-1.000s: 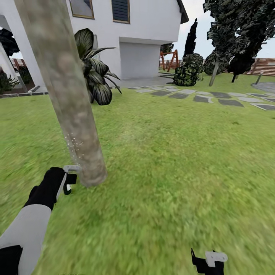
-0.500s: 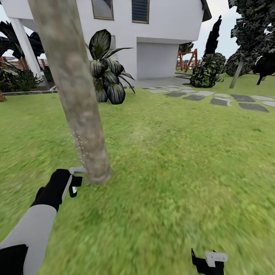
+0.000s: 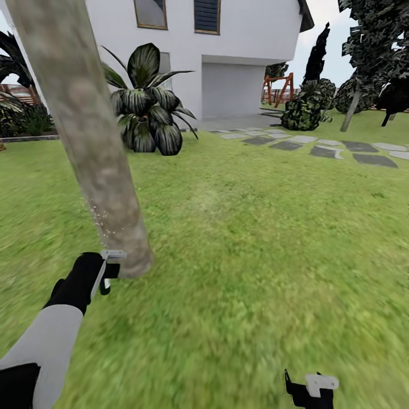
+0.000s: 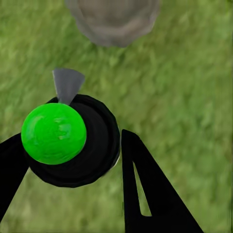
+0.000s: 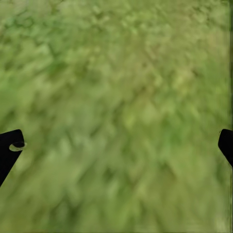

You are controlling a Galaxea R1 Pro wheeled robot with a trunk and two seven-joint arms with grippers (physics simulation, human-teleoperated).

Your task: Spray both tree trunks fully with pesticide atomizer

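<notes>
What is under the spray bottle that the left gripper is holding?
Under the pesticide atomizer, held by the left gripper, lies green lawn, with the tree trunk's base just ahead. The grass directly below the bottle is covered.

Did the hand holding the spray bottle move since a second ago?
Yes, slightly. Measured against the tree trunk at its foot, the left gripper with the pesticide atomizer has shifted right, closer to it, though the camera moved too.

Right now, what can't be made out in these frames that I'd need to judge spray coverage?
- Tree trunk: the head view's top edge cuts off its upper part; its far side faces away.
- Pesticide atomizer: seen end-on in the left wrist view; the left gripper covers its body in the head view.
- Spray specks: too small to judge coverage.
</notes>
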